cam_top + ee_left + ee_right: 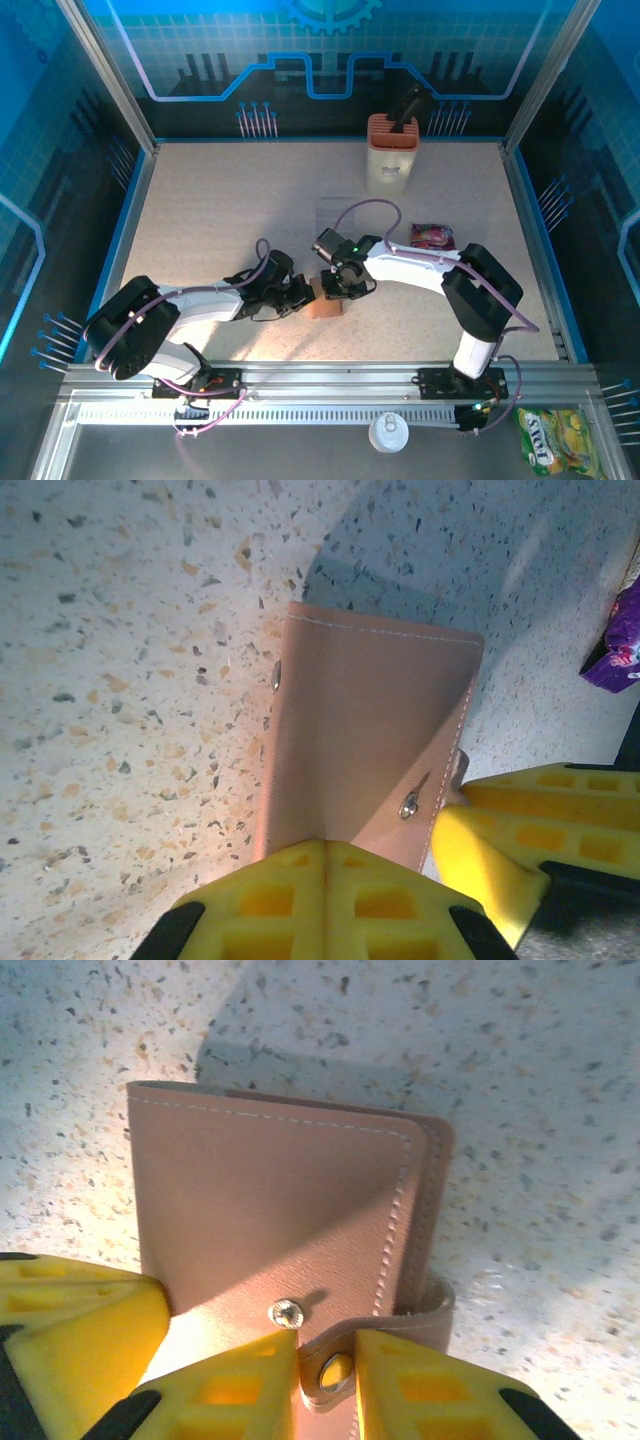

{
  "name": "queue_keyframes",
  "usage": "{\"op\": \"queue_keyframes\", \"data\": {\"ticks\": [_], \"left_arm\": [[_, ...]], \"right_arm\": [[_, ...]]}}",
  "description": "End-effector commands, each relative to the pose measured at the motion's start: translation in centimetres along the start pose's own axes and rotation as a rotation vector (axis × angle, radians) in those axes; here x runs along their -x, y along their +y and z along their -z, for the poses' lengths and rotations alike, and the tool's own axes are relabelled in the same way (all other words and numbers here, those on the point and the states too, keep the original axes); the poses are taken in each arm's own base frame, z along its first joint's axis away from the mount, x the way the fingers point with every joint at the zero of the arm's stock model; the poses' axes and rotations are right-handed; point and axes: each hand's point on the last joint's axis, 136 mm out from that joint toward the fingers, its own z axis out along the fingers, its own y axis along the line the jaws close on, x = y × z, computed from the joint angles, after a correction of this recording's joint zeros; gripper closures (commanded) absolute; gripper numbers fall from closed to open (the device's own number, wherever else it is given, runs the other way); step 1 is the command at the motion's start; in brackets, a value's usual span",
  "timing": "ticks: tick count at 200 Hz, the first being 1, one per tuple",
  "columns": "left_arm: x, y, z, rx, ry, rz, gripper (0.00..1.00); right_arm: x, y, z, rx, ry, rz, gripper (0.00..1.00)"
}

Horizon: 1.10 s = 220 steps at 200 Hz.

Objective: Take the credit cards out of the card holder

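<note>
- Speckled stone-look tabletop [220, 220] lies before you, ringed by blue printed walls [400, 60], with a metal rail [300, 375] along the near edge.
- Your brown card holder [322, 300] is held up, closed, at the middle front.
- Its strap [335, 1372] end points toward the right gripper [340, 290], which is part open around that strap.
- You cannot judge its long axis from above.
- The left gripper [325, 865] has its fingers pressed together over the holder's opposite edge.

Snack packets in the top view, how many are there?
2. A purple-red packet lies on the table, right side; a yellow-green packet lies off it, near right corner.
</note>
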Motion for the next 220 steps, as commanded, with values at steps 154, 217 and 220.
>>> {"op": "queue_keyframes", "data": {"ticks": [154,217,220], "left_arm": [[0.1,0.0,0.6,0.032,-0.015,-0.007,1.0],[0.2,-0.3,0.8,0.018,-0.023,-0.006,1.0],[0.2,-0.3,0.8,0.017,-0.024,-0.008,1.0]], "right_arm": [[-0.6,-3.2,-1.2,-0.015,0.034,-0.038,0.75],[-0.6,-3.4,-2.0,-0.008,0.033,-0.055,0.8],[-0.6,-3.4,-2.0,-0.01,0.033,-0.055,0.81]]}}
